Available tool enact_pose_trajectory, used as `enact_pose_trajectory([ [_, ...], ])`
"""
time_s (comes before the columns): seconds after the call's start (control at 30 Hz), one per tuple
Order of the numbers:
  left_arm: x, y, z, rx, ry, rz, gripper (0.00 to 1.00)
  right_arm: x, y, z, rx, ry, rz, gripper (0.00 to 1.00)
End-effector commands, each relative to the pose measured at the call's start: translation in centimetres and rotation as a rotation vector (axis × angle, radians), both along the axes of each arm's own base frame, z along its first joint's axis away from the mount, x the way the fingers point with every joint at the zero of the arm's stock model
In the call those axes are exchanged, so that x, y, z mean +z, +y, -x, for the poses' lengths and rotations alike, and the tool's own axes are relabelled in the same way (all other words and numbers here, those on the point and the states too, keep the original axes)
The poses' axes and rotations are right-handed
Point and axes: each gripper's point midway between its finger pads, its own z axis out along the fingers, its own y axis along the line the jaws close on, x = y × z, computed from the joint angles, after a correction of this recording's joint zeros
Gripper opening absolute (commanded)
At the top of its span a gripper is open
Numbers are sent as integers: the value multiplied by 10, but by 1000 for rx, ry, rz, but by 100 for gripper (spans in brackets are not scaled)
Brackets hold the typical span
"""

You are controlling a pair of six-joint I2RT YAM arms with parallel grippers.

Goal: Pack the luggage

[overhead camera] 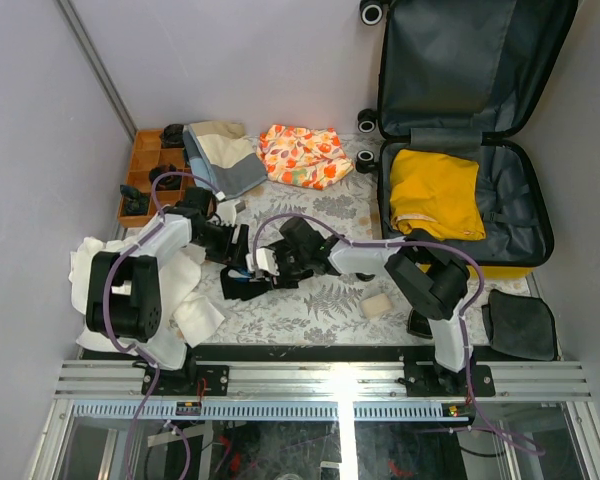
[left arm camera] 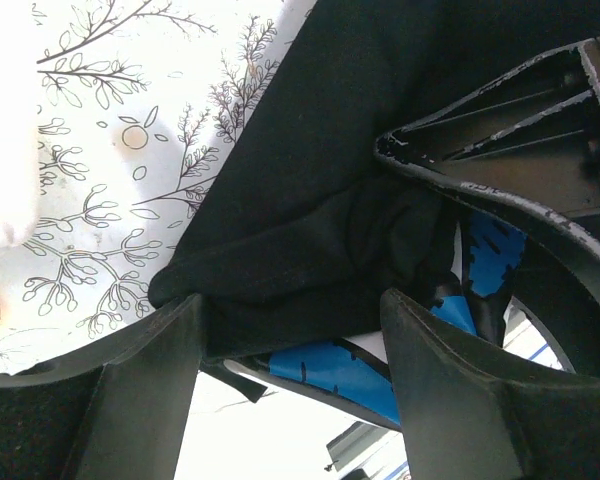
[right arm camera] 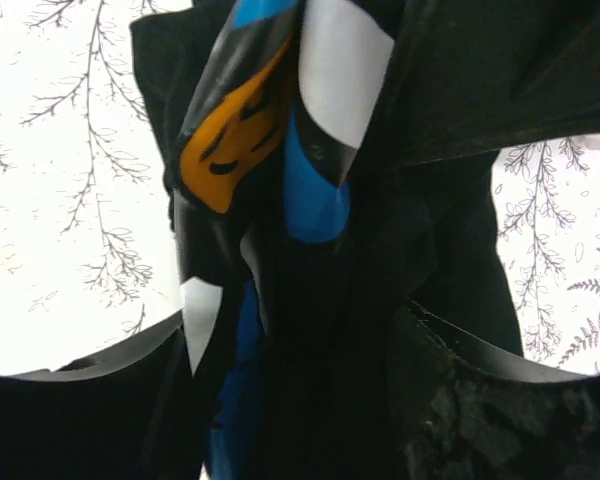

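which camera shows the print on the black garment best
Right wrist: the black garment fills the frame, its orange, blue and white print clear. Left wrist shows black cloth with blue patches; top view only a dark bundle.

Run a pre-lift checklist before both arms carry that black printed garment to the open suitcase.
1. Black garment with blue, white and orange print sits inside the left gripper: ok.
2. Same garment sits inside the right gripper: ok.
3. Both grips closed firmly on the cloth: not yet.
4. Yellow hard-shell suitcase open, lid swung back: ok.
5. Bare lining free beside the yellow folded garment already packed: ok.
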Motion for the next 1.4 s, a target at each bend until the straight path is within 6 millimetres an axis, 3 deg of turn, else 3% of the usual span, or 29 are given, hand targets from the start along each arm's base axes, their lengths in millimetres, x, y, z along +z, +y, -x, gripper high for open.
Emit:
enact_pose_trajectory([
  [0.0, 5, -1, -9, 3, -10, 21, 67, -45, -28, -10, -55, -19, 163, 53],
  [0.1, 10, 4, -11, 22, -13, 37, 68, -52, -38, -8, -62, -26, 189, 27],
  [0.17, 18, 8, -15, 37, -26, 58, 69, -46, -40, -6, -61, -25, 189, 6],
  [0.2, 22, 12, -17, 44, -34, 64, 70, -39, -39, -6, -63, -28, 176, 1],
  [0.5, 72, 28, -41, 66, -218, 50, 82, 79, -18, -16, -113, -68, -11, 0],
  [0.63, 91, 29, -49, 77, -280, 57, 99, 120, -28, -24, -133, -86, -55, 0],
  [0.77, 105, 28, -54, 89, -322, 67, 100, 153, -53, -37, -175, -110, -79, 0],
  [0.9, 113, 27, -59, 88, -338, 73, 100, 197, -92, -46, -227, -146, -96, 0],
  [1.07, 125, 19, -63, 64, -348, 125, 100, 235, -166, -56, -307, -190, -89, 0],
  [1.2, 130, 12, -65, 46, -328, 170, 100, 236, -244, -60, -397, -198, -32, 0],
  [1.37, 130, 6, -67, 35, -310, 190, 100, 218, -318, -62, -513, -157, 13, 0],
])
